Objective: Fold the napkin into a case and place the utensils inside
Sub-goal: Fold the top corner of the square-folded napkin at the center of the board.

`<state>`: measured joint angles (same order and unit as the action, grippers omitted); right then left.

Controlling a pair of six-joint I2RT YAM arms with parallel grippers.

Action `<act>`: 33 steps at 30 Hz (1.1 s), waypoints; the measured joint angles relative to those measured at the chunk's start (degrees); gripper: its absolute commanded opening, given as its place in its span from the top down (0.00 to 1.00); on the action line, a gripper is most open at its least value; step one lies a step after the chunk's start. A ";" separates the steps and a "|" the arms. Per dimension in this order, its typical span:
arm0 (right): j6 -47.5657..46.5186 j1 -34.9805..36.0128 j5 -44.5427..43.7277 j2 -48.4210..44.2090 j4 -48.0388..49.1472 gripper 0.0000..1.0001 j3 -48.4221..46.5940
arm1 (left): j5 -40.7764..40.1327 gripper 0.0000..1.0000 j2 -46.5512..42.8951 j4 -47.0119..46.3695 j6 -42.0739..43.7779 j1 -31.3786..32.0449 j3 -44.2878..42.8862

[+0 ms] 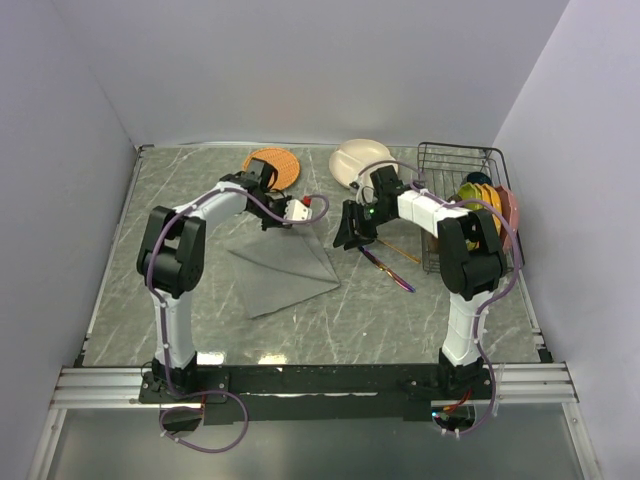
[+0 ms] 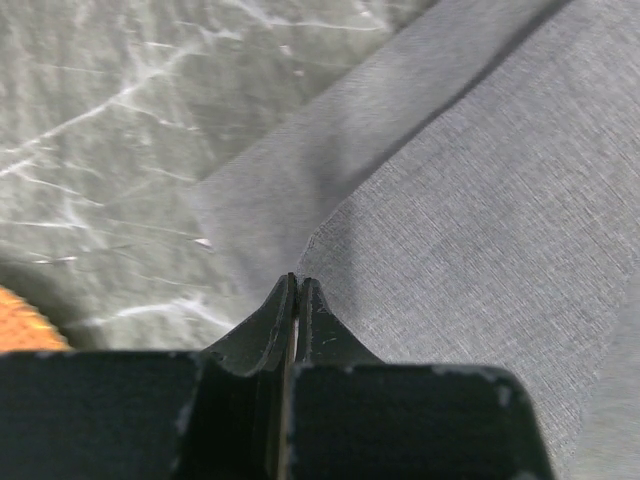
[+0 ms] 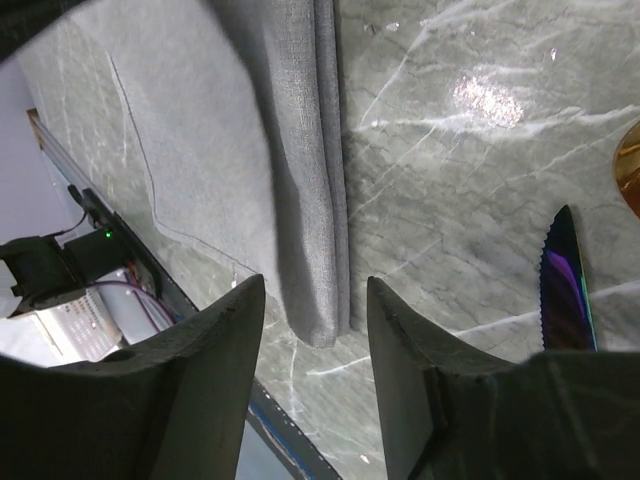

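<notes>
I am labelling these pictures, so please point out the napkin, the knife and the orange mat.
napkin point(image 1: 285, 268): top external view, middle of the grey cloth.
knife point(image 3: 566, 285): right wrist view, on the serrated purple blade.
orange mat point(image 1: 283, 165): top external view, on its uncovered right part.

Top camera high, behind, looking down over table point(image 1: 400, 320); wrist cameras close above napkin point(image 1: 285, 265), seen in all views.

Grey napkin point(image 1: 283, 268) partly folded, far corner raised; purple knife point(image 1: 388, 272), gold spoon point(image 1: 400, 251) to its right.
</notes>
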<state>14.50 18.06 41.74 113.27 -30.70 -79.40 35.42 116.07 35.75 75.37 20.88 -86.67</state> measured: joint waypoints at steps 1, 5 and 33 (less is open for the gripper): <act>0.11 0.00 0.17 0.00 0.04 0.54 0.11 | -0.17 0.99 0.68 0.11 0.37 -0.02 -0.96; 0.85 0.00 1.05 0.00 0.33 0.60 0.55 | -0.39 0.99 1.73 0.63 1.84 0.00 -2.67; 2.14 0.07 4.24 0.00 1.73 0.70 5.84 | -0.83 0.99 4.70 0.85 6.67 2.75 -4.48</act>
<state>16.64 18.13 45.98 113.27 -28.97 -73.56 34.59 120.77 36.60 82.04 23.64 -91.15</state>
